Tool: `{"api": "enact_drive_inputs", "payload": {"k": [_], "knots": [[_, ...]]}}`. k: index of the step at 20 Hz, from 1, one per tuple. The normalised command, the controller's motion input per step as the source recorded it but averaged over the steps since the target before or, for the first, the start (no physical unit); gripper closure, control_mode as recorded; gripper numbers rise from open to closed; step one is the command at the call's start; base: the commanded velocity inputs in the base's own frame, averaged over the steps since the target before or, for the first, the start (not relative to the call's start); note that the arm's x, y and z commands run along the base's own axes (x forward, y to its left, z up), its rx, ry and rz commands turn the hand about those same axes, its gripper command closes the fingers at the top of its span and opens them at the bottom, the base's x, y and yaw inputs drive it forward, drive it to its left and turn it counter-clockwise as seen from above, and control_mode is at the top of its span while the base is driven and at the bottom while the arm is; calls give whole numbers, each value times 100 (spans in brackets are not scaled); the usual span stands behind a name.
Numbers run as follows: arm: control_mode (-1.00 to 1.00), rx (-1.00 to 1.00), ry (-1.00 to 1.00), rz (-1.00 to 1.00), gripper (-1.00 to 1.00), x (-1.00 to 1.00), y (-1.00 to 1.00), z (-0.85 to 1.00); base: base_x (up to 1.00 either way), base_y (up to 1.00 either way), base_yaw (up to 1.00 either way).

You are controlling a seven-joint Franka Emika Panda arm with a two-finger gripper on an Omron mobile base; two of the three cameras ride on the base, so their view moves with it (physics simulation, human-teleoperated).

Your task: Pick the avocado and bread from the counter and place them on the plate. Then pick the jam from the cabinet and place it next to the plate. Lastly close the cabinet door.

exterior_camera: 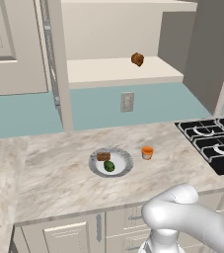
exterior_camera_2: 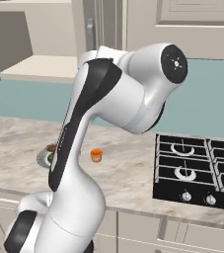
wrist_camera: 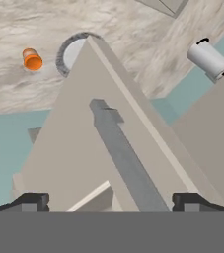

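The plate [exterior_camera: 125,167] lies on the counter [exterior_camera: 59,173] with the bread [exterior_camera: 103,156] and the avocado [exterior_camera: 109,166] on it. Just right of the plate stands the orange jam [exterior_camera: 147,152], also seen as the jam [exterior_camera_2: 96,155] and the jam [wrist_camera: 32,59]. The cabinet [exterior_camera: 118,70] is open. In the hand view my gripper [wrist_camera: 111,202] is open, its fingertips [wrist_camera: 32,201] wide apart on either side of the grey handle [wrist_camera: 128,158] of an open cabinet door [wrist_camera: 69,143]. That door hides most of the plate [wrist_camera: 70,50]. My arm covers part of the plate [exterior_camera_2: 41,157].
A dark brown-orange lump [exterior_camera: 137,59] sits on the cabinet shelf. A black stove [exterior_camera: 212,141] takes up the counter's right end, shown also as the stove [exterior_camera_2: 195,168]. A wall socket [exterior_camera: 127,102] is on the teal backsplash. Drawer units run below the counter edge.
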Motion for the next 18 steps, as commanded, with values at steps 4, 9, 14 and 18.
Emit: {"api": "enact_drive_inputs", "payload": {"k": [4, 9, 14, 18], "knots": [[-100, 0, 0, 0, -100, 0, 22, 0, 0, 0, 0], [-100, 0, 0, 0, -100, 1, 27, 0, 0, 0, 0], [-100, 0, 0, 0, -100, 4, 34, 0, 0, 0, 0], [-100, 0, 0, 0, -100, 0, 39, 0, 0, 0, 0]]}}
